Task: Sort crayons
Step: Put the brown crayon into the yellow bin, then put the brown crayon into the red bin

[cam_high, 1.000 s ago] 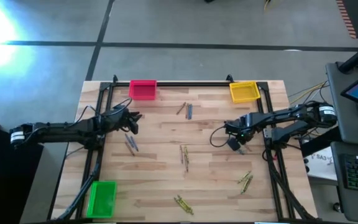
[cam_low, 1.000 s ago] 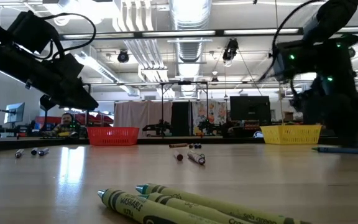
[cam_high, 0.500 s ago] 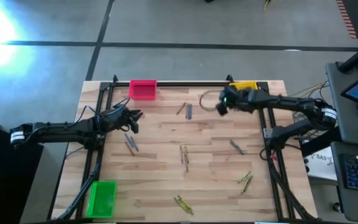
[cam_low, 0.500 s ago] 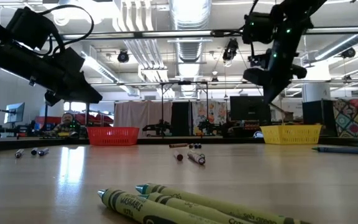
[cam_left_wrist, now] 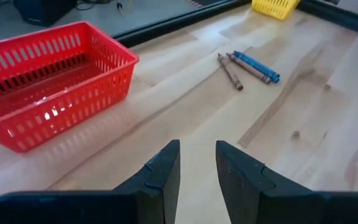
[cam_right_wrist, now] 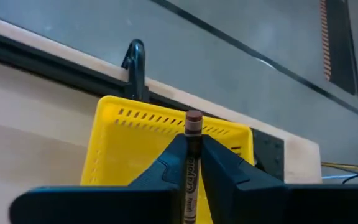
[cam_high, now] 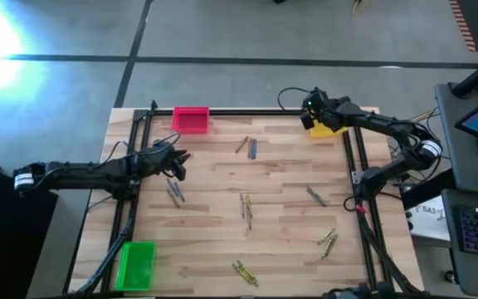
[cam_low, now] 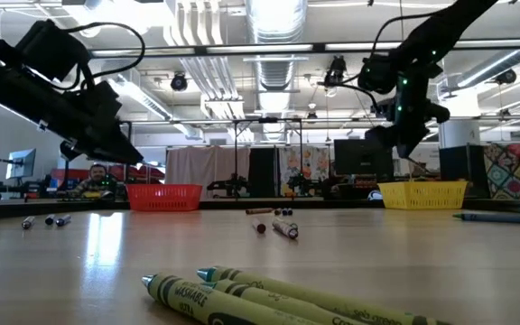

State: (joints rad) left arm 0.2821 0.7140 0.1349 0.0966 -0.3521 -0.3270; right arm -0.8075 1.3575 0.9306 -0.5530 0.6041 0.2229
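Observation:
Crayons lie scattered on the wooden table [cam_high: 214, 249]: a blue and a brown pair [cam_high: 250, 148], grey-blue ones [cam_high: 175, 191], olive ones [cam_high: 246, 208] [cam_high: 243, 272], yellowish ones [cam_high: 329, 241] and another pair. My right gripper [cam_high: 309, 116] hangs at the yellow bin [cam_high: 329, 124] in the far right corner, shut on one crayon [cam_right_wrist: 193, 134]. My left gripper [cam_left_wrist: 197, 152] hovers at the table's left [cam_high: 177, 158]; it is open with a narrow gap and holds nothing. My right gripper pinches a dark-wrapped crayon between its two fingers [cam_right_wrist: 174, 155]. The crayon lies along the fingers, and its brownish end [cam_right_wrist: 193, 118] sticks out past their tips. The fingers slant down toward the far right corner. The crayon is lifted clear, in front of the yellow bin [cam_right_wrist: 142, 143].
A red-pink bin [cam_high: 191, 119] stands at the far edge left of centre, in front of my left gripper [cam_left_wrist: 48, 81]. A green bin [cam_high: 136, 264] sits at the near left corner. Black frame rails [cam_high: 131, 208] run along the table's sides and far edge.
My right gripper has risen from the table's right middle and swung toward the far edge, then right to the yellow bin, turning as it went and carrying the crayon. Two crayons stay where the gripper was.

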